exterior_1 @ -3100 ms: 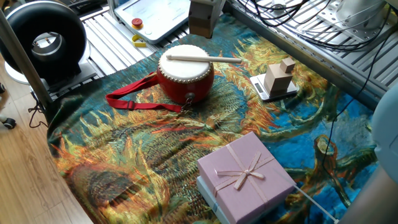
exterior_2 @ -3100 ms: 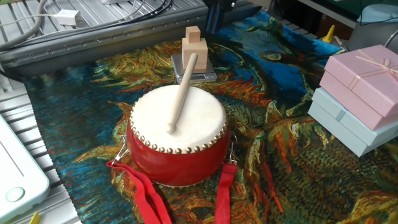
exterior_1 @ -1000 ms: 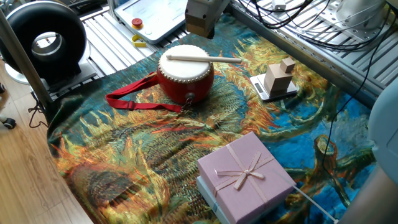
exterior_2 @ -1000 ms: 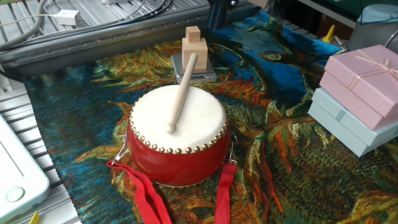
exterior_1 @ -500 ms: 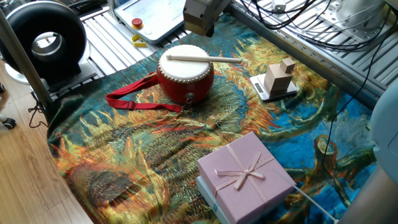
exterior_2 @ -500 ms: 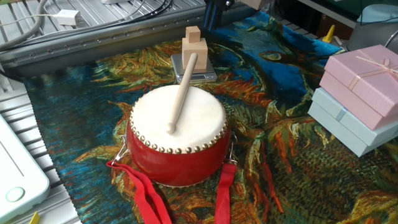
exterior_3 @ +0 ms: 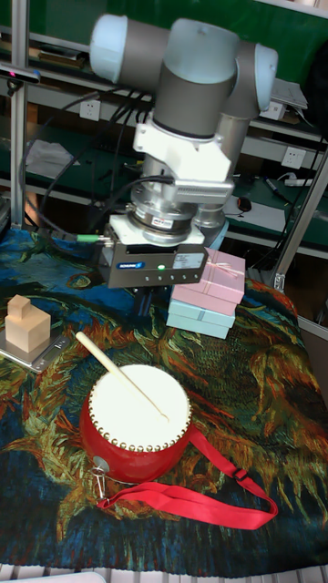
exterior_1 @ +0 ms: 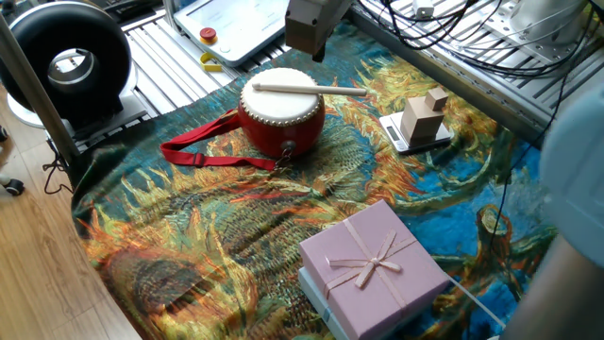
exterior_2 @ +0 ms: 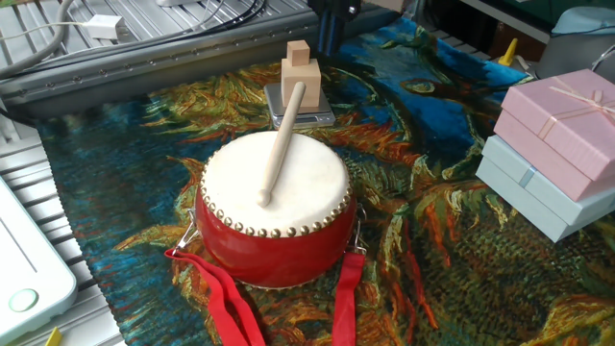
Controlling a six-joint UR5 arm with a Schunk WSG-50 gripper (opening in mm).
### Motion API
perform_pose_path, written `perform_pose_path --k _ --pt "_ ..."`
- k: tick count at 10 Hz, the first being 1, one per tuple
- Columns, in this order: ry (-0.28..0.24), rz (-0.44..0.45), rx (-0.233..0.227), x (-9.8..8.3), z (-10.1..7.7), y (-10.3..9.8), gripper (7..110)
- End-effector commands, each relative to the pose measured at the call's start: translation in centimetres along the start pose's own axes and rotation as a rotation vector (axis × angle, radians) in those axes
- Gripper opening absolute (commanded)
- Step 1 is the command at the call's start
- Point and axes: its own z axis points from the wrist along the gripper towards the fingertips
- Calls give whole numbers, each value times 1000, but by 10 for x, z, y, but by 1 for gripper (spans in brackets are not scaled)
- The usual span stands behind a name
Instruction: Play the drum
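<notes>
A red drum sits near the middle of a painted cloth on the worktop, a wooden drumstick lying loose across its cream skin with one end overhanging the rim toward a block puzzle on a small scale at the drum's 3 o'clock in one fixed view. The end effector hangs above and behind the drum, holding nothing; its fingers, partly hidden under the housing in the tall view and partly cut off at the top edge elsewhere, stand nearly closed.

The stick looks the likeliest trouble: balanced on the skin, it could roll or tip off the rim if nudged on the approach, and a pinch away from its centre could let it swing or slip in the hold. The red strap, trailing toward 9 o'clock in one fixed view, might snag if the drum shifts. The lilac gift box stands well apart at 5 o'clock. A blurred arm link covers the right edge of one fixed view.
</notes>
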Motion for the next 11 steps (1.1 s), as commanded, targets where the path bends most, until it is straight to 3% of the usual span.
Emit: perform_pose_path --k 1,4,8,11 --pt "18 -53 -38 0 -9 -19 7" --pt "31 -108 -48 3 -15 -40 7" --pt "31 -192 -48 13 -3 -67 7" --pt "16 -215 -56 14 3 -75 7"
